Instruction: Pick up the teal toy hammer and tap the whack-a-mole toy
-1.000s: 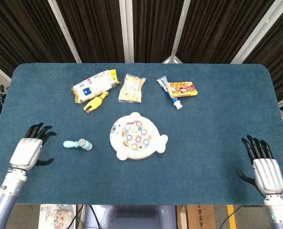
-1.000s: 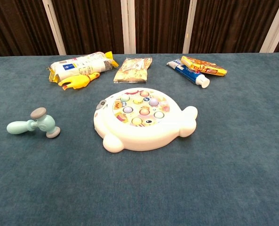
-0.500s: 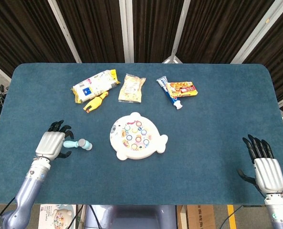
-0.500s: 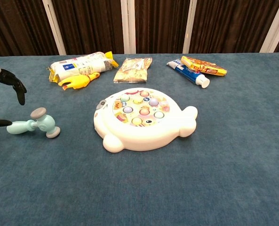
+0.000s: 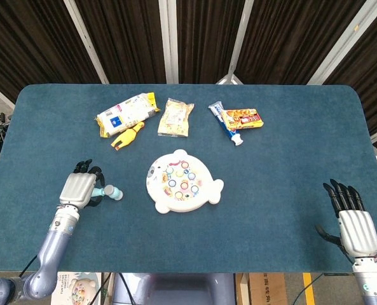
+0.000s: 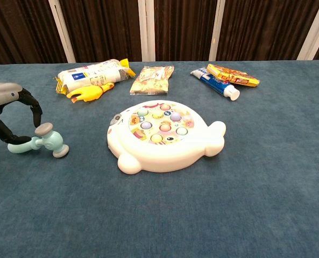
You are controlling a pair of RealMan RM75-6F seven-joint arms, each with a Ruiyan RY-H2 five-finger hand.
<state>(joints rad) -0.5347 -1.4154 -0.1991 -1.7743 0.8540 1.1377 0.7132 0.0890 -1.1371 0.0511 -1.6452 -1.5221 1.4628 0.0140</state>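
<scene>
Left robot hand (image 6: pixel 8 110) arched open over teal toy hammer's (image 6: pixel 41 141) handle, fingers straddling, nothing gripped.

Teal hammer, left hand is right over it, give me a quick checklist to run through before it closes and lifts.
1. Left hand arched over the handle of the teal hammer: ok, fingers reach down on both sides of the handle.
2. Grip closed on the handle: not ok, the fingers look apart around it and the hammer lies on the table.
3. Hammer head free of the fingers: ok, it sticks out toward the whack-a-mole toy.
4. Path from hammer to toy: ok, only bare cloth between them.
5. Yellow rubber chicken and snack packs out of the way: ok, they lie further back.
6. Right hand clear: ok, open at the far right edge.
</scene>
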